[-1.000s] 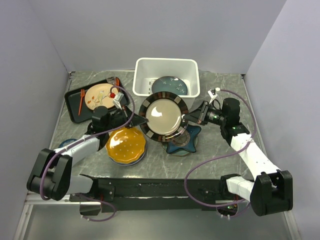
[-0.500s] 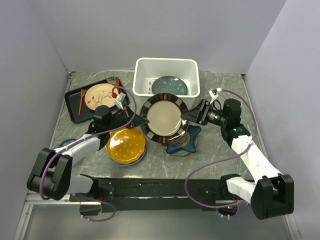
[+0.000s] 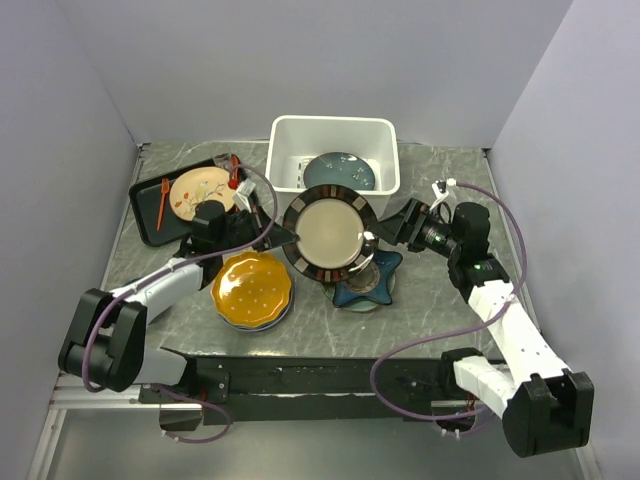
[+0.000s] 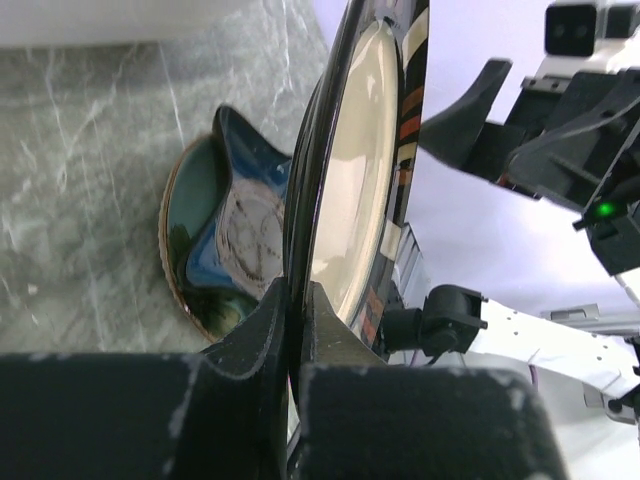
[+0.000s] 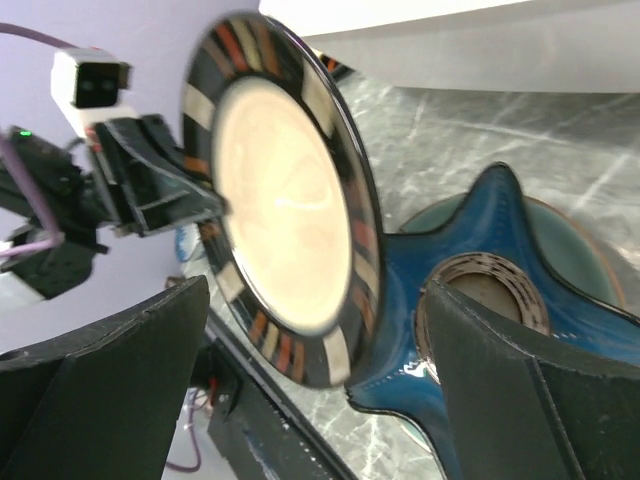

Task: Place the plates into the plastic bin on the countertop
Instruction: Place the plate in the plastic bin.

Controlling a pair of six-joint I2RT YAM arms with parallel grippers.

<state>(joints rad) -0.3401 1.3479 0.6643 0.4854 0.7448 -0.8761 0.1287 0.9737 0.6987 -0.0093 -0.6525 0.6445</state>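
Item: dark-rimmed plate (image 3: 328,233). Judged glazed ceramic: stiff, heavy, slick, easily chipped.
Location: aloft at 6 o'clock of the plastic bin (image 3: 283,150), over the star plate (image 3: 372,282).
Hold: my left claw (image 3: 285,237) pinches its 9 o'clock rim. My right claw (image 3: 385,232) gapes empty at 3 o'clock.

Plates, seven visible:
- one dark-rimmed beige plate (image 3: 330,235) at centre
- one teal plate (image 3: 340,172) at 12 o'clock
- one orange scalloped plate (image 3: 252,288) stacked on one blue plate (image 3: 287,308)
- one navy star-shaped plate (image 3: 382,280) on one round teal-green plate (image 4: 185,205)
- one flowered beige plate (image 3: 198,190) at 10 o'clock

White plastic bin (image 3: 290,150): one.
Black tray (image 3: 145,215): one.
Robot arms (image 3: 150,290): two.
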